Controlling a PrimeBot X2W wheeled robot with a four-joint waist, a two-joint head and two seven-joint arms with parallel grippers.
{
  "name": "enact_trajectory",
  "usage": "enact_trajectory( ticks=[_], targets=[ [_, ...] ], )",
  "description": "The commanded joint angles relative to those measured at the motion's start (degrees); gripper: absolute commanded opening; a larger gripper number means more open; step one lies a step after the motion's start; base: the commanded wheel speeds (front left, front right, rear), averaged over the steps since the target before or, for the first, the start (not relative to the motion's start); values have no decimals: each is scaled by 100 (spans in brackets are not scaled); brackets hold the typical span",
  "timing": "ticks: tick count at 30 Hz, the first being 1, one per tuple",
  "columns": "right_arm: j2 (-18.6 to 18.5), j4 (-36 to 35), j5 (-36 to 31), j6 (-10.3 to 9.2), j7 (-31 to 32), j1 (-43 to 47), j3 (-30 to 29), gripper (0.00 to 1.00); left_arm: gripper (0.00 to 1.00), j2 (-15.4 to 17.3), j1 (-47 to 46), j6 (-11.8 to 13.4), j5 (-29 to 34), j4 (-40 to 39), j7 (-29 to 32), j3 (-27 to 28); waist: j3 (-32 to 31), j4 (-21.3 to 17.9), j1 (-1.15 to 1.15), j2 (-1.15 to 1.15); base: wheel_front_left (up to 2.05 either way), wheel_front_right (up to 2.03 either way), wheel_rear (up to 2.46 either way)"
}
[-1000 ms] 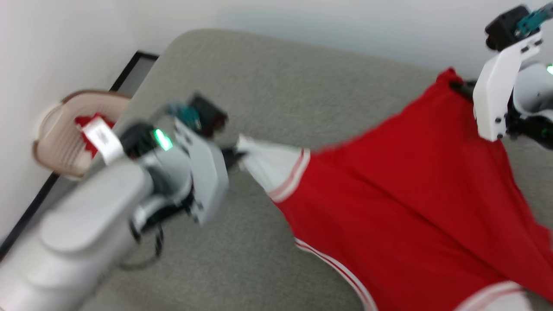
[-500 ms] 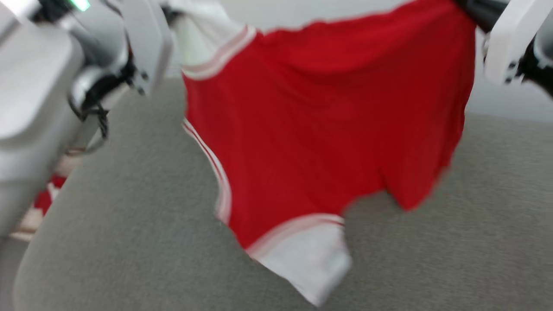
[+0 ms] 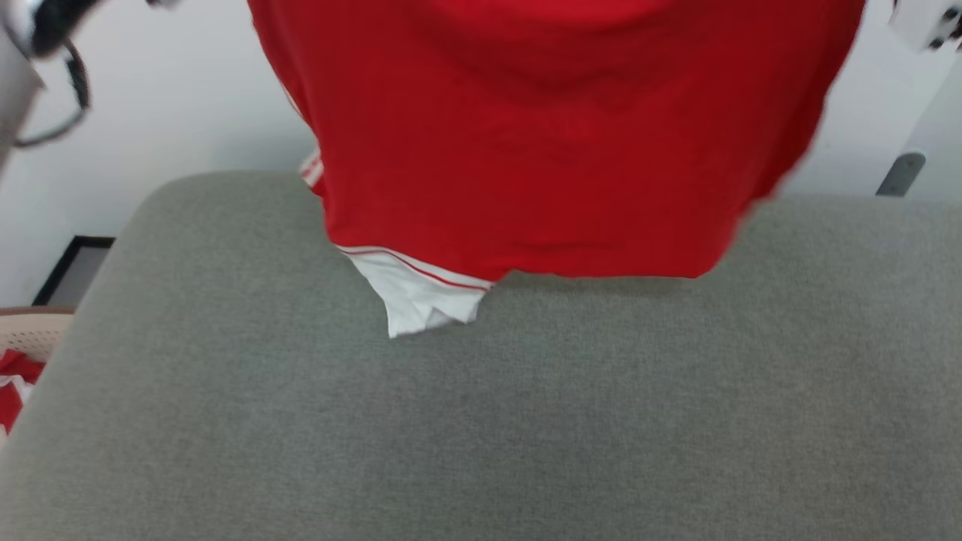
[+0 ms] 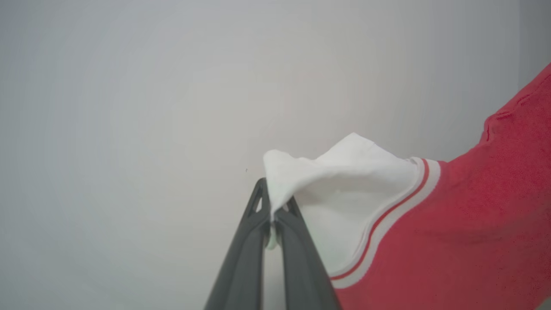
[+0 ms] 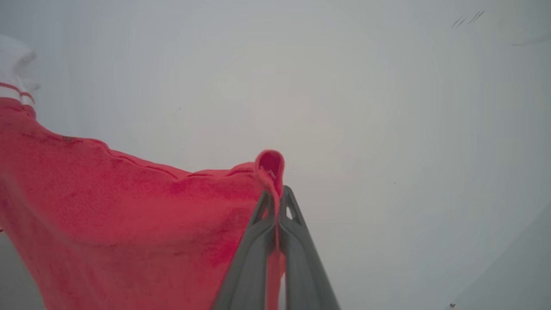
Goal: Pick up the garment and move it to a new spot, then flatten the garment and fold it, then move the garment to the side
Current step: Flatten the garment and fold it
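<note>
The garment [image 3: 556,135] hangs in the air over the far edge of the grey fabric-covered bench [image 3: 481,436], spread wide as a red sheet between the two arms. Its lower hem runs roughly level above the middle of that edge. One white sleeve [image 3: 421,300] with striped trim dangles below the hem toward the far-left part of the bench; whether its tip touches the top cannot be told (the cloth is a little blurred there). In the left wrist view the left gripper [image 4: 274,202] has its two dark fingers clenched on the bunched white end of the other sleeve [image 4: 344,185], and the stripes and the red body run off to the right. In the right wrist view the right gripper [image 5: 277,193] has its fingers pressed together on a fold of red edge [image 5: 270,163], which pokes up past the tips in a small loop while the rest of the cloth stretches away to the left. A pale wall [image 3: 150,113] stands behind. In the head view a dark cable loop [image 3: 71,90] shows at the upper left. Off the bench's left edge sits a tan perforated basket [image 3: 30,330] with red cloth [image 3: 15,376] in it, and a dark-framed panel [image 3: 71,263] lies beyond the far-left corner.
</note>
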Motion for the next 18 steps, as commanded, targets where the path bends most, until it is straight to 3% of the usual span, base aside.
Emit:
enact_trajectory(
  ticks=[1,12,18],
  targets=[
    [0,10,-6,0,-18,-80,-17,0,0,41,-99,-8,-47,50,-49,-12,133,-67,0,0,0,0,0],
    [-40,171,-173,-1,-88,-712,-291,0,0,32,-901,-2,-250,438,-554,-110,1384,-203,0,0,0,0,0],
    [242,692,-671,-1,-539,-1295,-511,0,0,-112,-1457,73,-75,792,-965,-81,2430,-255,0,0,0,0,0]
  ],
)
